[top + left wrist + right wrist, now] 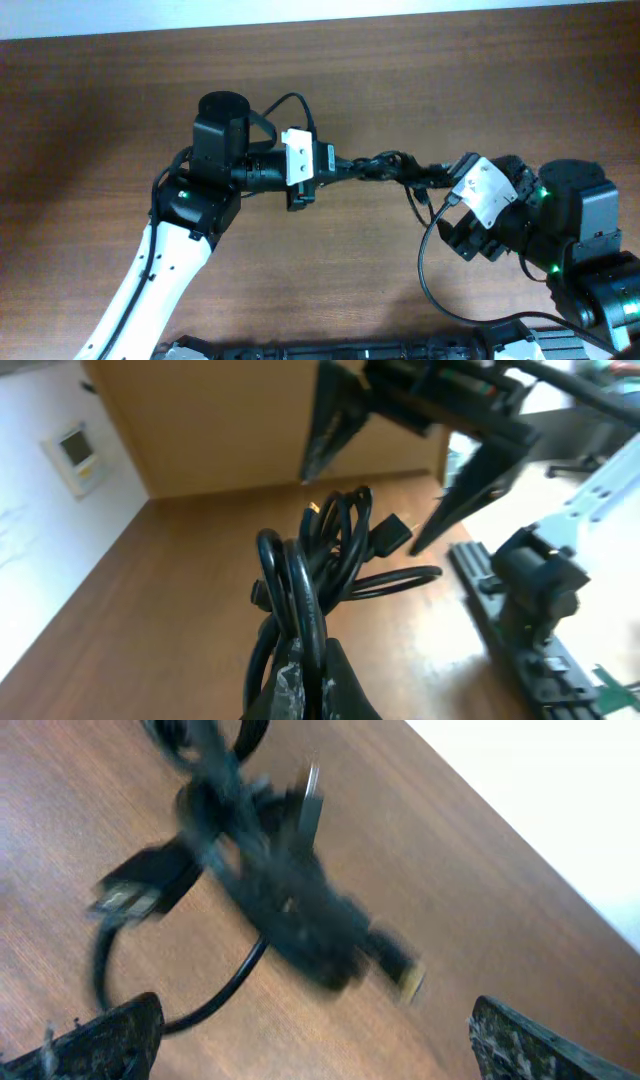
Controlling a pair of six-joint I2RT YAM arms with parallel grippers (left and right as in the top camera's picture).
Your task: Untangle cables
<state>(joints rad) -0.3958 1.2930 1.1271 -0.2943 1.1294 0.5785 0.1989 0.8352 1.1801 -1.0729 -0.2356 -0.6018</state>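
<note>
Cables (385,165), knotted, are pinched by the left gripper (305,685) — the right gripper (310,1040), spread wide, faces them; next it should catch the knotted bundle.

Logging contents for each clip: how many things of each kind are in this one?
Knotted bundle of black cords: 1 (single cords too tangled to count)
Robot hands: 2 (left hand shut on the bundle, right hand open)
Table: 1
Total: 4
</note>
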